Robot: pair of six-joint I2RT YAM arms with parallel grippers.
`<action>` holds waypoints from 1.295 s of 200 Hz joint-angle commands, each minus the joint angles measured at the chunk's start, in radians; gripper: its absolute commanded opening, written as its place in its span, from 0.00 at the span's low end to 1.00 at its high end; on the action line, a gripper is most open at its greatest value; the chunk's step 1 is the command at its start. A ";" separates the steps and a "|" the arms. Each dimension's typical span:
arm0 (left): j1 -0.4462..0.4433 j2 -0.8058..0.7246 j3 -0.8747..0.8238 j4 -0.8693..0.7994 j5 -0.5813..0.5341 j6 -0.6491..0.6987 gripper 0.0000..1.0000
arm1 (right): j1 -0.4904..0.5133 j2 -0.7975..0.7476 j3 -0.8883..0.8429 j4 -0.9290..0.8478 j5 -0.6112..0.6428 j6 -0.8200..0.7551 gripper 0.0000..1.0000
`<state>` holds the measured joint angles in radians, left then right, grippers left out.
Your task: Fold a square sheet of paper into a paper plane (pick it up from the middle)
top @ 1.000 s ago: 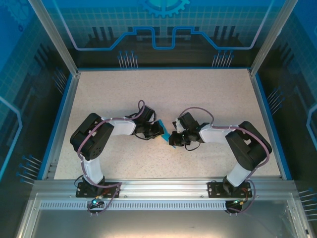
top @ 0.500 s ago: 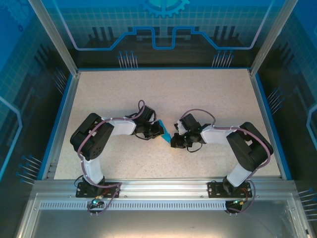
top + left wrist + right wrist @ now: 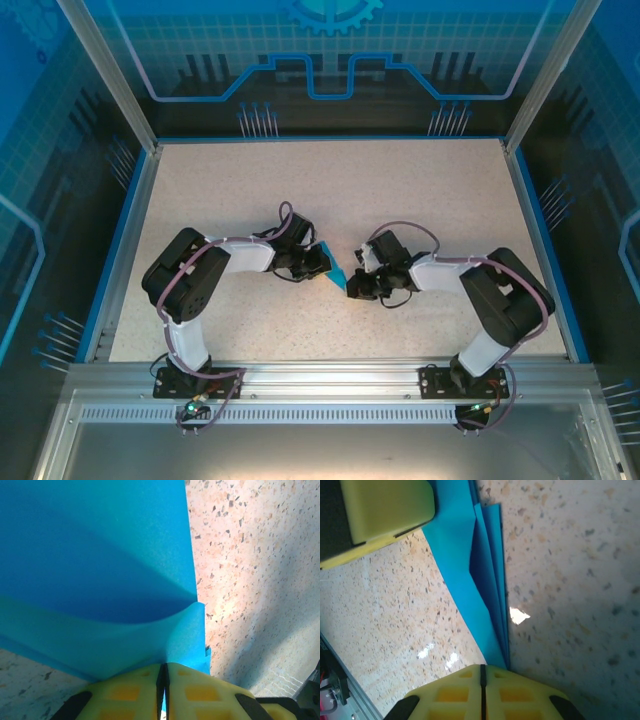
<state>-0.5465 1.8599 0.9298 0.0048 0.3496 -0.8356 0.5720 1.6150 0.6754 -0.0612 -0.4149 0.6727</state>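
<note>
Teal-blue paper plane (image 3: 334, 268) is held just above the middle of the speckled table (image 3: 420, 190), caught between the two arms. It is clamped at one side by the left gripper (image 3: 320, 262) and pinched at its narrow end by the right gripper (image 3: 351, 288). In the left wrist view the yellow fingers (image 3: 200, 695) are pressed together on the paper's edge, and the sheet (image 3: 95, 550) is seen fanning upward in curved layers. In the right wrist view several folded layers (image 3: 487, 580) are gathered into the closed jaws — a pointed, creased end.
</note>
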 commanded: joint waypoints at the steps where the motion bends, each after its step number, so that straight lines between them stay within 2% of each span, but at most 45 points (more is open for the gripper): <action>1: -0.003 0.058 -0.012 -0.105 -0.061 0.010 0.11 | -0.018 -0.084 0.004 -0.037 0.006 0.012 0.07; 53: -0.004 0.059 -0.012 -0.102 -0.056 0.011 0.11 | -0.018 0.021 0.068 -0.055 0.012 -0.004 0.06; 106: -0.004 0.056 -0.014 -0.101 -0.057 0.010 0.11 | -0.018 0.062 0.046 -0.111 0.043 -0.004 0.05; 139: -0.004 0.058 -0.014 -0.102 -0.058 0.010 0.11 | -0.023 0.023 -0.027 -0.155 0.054 -0.007 0.05; 172: -0.003 0.054 -0.014 -0.095 -0.052 0.013 0.11 | -0.033 -0.089 -0.091 -0.182 0.043 -0.013 0.05; 209: -0.004 0.046 -0.015 -0.091 -0.047 0.016 0.11 | -0.033 -0.182 -0.056 -0.124 0.024 0.009 0.06; 234: -0.004 0.042 -0.019 -0.089 -0.047 0.014 0.11 | -0.020 -0.123 0.033 -0.074 0.019 0.023 0.07; 259: -0.004 0.041 -0.014 -0.088 -0.045 0.015 0.11 | -0.005 0.001 0.117 -0.040 0.014 0.035 0.06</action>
<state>-0.5465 1.8599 0.9306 0.0051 0.3538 -0.8352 0.5560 1.5188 0.7097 -0.1493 -0.3771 0.6846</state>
